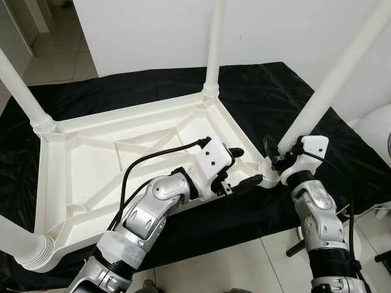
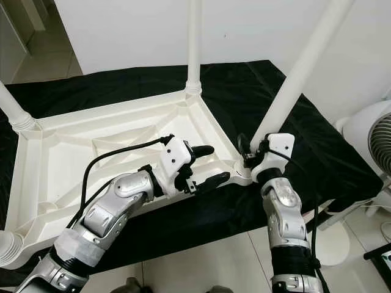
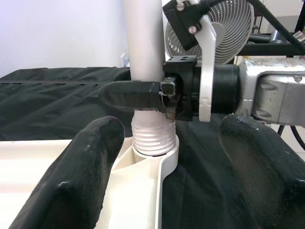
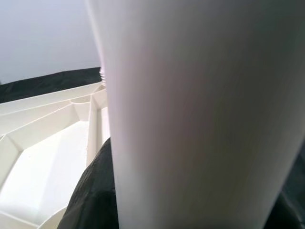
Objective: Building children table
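Right gripper (image 1: 274, 157) clamped on the white leg (image 1: 324, 91) just above the inverted tabletop (image 1: 91, 165) corner socket; left gripper (image 1: 239, 168), fingers apart, beside that corner.

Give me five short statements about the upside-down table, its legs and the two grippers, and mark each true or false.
1. The white table top lies upside down on a black cloth. True.
2. The right gripper is at the base of the near right leg. True.
3. The left gripper is shut on that leg. False: its fingers are spread open beside the corner.
4. The table rests on bare tiles. False: it lies on the cloth.
5. A fan stands to the robot's right. True.
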Controlling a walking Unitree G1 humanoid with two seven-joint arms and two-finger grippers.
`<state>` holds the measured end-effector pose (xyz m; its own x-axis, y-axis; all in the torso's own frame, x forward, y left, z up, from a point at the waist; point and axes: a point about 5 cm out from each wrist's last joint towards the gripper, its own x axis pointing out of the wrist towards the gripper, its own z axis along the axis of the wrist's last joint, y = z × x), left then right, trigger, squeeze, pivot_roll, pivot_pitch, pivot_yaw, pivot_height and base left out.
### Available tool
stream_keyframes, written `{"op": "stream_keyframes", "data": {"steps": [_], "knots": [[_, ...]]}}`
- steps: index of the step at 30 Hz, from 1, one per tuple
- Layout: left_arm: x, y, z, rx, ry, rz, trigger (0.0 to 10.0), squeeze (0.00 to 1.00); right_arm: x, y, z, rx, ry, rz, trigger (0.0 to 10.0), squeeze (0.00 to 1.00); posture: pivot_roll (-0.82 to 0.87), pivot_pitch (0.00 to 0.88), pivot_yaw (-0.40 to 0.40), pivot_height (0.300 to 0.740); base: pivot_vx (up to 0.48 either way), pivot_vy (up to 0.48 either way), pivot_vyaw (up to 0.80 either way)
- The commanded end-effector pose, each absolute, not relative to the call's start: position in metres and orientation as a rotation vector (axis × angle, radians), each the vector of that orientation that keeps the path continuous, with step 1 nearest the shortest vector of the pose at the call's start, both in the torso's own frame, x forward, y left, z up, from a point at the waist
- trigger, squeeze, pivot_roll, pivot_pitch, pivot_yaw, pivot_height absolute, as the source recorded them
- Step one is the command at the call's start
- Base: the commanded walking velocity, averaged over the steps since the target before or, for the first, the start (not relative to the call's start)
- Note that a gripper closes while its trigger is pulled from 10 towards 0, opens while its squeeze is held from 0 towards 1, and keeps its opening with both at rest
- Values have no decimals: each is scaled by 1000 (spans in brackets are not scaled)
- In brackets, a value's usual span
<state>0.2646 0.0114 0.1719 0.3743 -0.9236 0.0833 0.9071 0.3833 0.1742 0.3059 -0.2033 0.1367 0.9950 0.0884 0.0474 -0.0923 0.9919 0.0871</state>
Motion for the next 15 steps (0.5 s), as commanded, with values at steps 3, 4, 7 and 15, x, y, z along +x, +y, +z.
{"op": "stream_keyframes", "data": {"steps": [3, 4, 7, 15], "knots": [[263, 10, 175, 120, -188, -1206, 10000, 0, 299, -208, 99, 159, 176, 28, 10000, 0, 2, 19, 35, 740, 0, 0, 0], [263, 10, 175, 120, -189, -1207, 10000, 0, 299, -209, 99, 165, 183, 13, 10000, 0, 2, 19, 35, 740, 0, 0, 0], [263, 10, 175, 118, -190, -1207, 10000, 0, 298, -209, 97, 129, 179, 9, 10000, 0, 1, 17, 33, 740, 0, 0, 0], [262, 10, 175, 119, -192, -1208, 10000, 0, 278, -183, 90, -126, 62, 111, 10000, 0, -3, 16, 31, 740, 0, 0, 0]]}}
